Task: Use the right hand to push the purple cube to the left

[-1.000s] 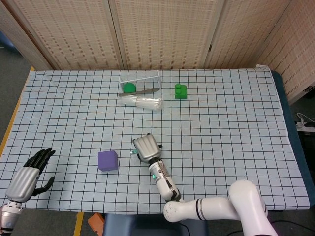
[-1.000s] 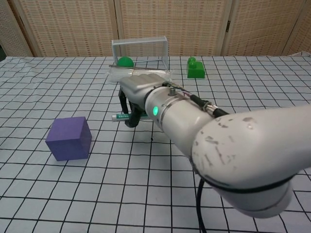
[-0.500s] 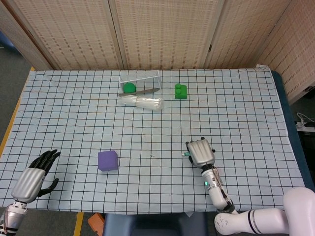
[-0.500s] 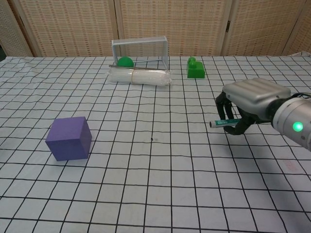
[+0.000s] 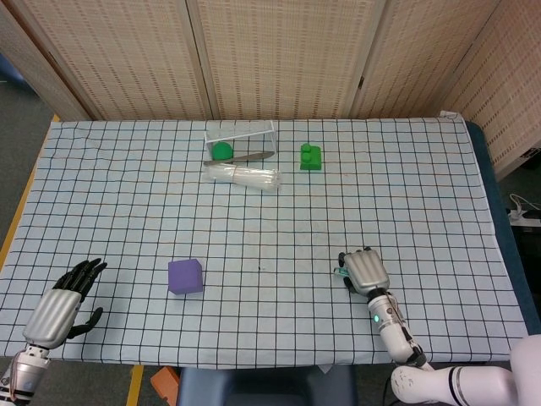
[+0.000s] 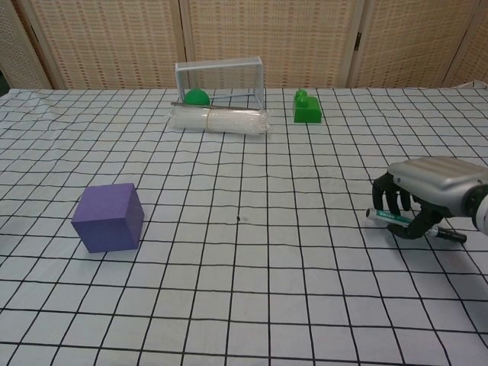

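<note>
The purple cube [image 5: 185, 276] [image 6: 109, 217] rests on the checked cloth, left of centre near the front. My right hand [image 5: 364, 271] [image 6: 423, 193] hovers low over the cloth far to the cube's right, fingers curled around a green-and-white marker pen [image 6: 404, 223]. A wide stretch of cloth separates it from the cube. My left hand [image 5: 61, 302] hovers above the front left corner, fingers spread, holding nothing; the chest view does not show it.
A white toy goal frame with a green ball [image 5: 221, 150] stands at the back centre. In front of it lies a clear tube bundle [image 5: 243, 176]. A green block [image 5: 310, 156] sits to its right. The table's front edge is close to both hands.
My right hand, still holding the pen, has swept from just right of the cube far to the right and slightly nearer the front edge. The cube has not moved. The left hand shifted slightly.
</note>
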Controlling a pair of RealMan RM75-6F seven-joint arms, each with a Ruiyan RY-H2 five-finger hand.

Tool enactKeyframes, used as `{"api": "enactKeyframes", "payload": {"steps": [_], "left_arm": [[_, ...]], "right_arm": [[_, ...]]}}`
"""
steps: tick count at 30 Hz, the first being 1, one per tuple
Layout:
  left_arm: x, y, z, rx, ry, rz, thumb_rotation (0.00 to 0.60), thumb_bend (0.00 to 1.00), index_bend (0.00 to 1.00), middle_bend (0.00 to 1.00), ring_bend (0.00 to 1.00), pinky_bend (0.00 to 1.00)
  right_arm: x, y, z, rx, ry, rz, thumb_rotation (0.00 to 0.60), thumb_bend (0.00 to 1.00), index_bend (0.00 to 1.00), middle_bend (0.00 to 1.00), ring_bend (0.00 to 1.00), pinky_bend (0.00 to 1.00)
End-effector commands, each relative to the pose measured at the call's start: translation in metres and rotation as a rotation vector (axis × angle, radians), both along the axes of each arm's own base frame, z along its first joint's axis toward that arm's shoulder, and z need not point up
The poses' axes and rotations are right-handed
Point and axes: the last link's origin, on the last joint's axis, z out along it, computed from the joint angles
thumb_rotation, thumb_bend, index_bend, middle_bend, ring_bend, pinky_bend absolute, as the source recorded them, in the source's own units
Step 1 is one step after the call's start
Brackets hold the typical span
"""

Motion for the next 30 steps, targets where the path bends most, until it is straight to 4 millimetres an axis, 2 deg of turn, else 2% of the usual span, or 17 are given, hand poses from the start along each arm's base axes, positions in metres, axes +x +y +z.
{"api": "enactKeyframes", "payload": {"steps": [1, 4, 7, 10, 12, 14, 17, 20, 23, 25, 30], "left_arm": [[-0.001, 0.001, 0.0, 0.001, 0.001, 0.003, 0.6, 0.41, 0.0, 0.0, 0.0, 0.18], [-0.001, 0.001, -0.001, 0.002, 0.007, 0.01, 0.6, 0.41, 0.0, 0.0, 0.0, 0.18], [-0.001, 0.001, -0.001, 0.004, 0.008, 0.012, 0.6, 0.41, 0.0, 0.0, 0.0, 0.18], [-0.001, 0.001, 0.001, 0.016, 0.01, 0.012, 0.6, 0.41, 0.0, 0.0, 0.0, 0.18], [-0.001, 0.0, 0.003, 0.028, 0.014, 0.014, 0.6, 0.41, 0.0, 0.0, 0.0, 0.18], [-0.002, 0.0, 0.005, 0.039, 0.022, 0.022, 0.6, 0.41, 0.0, 0.0, 0.0, 0.18], [-0.008, -0.001, 0.006, 0.036, 0.055, 0.071, 0.6, 0.41, 0.0, 0.0, 0.0, 0.18], [-0.012, -0.001, 0.005, 0.021, 0.097, 0.146, 0.6, 0.41, 0.0, 0.0, 0.0, 0.19], [-0.008, 0.0, 0.003, 0.032, 0.118, 0.145, 0.6, 0.41, 0.0, 0.01, 0.01, 0.19], [-0.001, 0.002, 0.002, 0.06, 0.108, 0.092, 0.6, 0.41, 0.0, 0.0, 0.0, 0.19], [0.007, -0.004, -0.003, 0.1, 0.1, -0.022, 0.6, 0.41, 0.0, 0.0, 0.0, 0.18]], "right_arm": [[-0.003, 0.002, 0.006, 0.023, -0.003, -0.013, 0.6, 0.4, 0.05, 0.24, 0.22, 0.26], [-0.004, 0.006, 0.015, 0.039, -0.008, -0.019, 0.6, 0.36, 0.02, 0.22, 0.19, 0.23], [-0.001, 0.012, 0.032, 0.025, -0.039, -0.007, 0.6, 0.32, 0.0, 0.17, 0.15, 0.2], [0.001, 0.026, 0.063, -0.046, -0.064, 0.055, 0.6, 0.29, 0.0, 0.11, 0.09, 0.16], [-0.005, 0.04, 0.091, -0.139, -0.043, 0.116, 0.6, 0.25, 0.0, 0.07, 0.03, 0.11], [-0.018, 0.058, 0.119, -0.249, 0.001, 0.156, 0.6, 0.23, 0.0, 0.03, 0.0, 0.05], [-0.045, 0.085, 0.147, -0.362, 0.039, 0.168, 0.6, 0.22, 0.0, 0.01, 0.0, 0.0], [-0.074, 0.109, 0.165, -0.457, 0.014, 0.171, 0.6, 0.22, 0.0, 0.0, 0.0, 0.0], [-0.101, 0.124, 0.174, -0.515, -0.023, 0.138, 0.6, 0.22, 0.0, 0.0, 0.0, 0.0], [-0.109, 0.126, 0.179, -0.489, -0.016, 0.123, 0.6, 0.22, 0.0, 0.0, 0.0, 0.0], [-0.109, 0.127, 0.193, -0.524, -0.045, 0.118, 0.6, 0.22, 0.0, 0.0, 0.0, 0.0]]}}
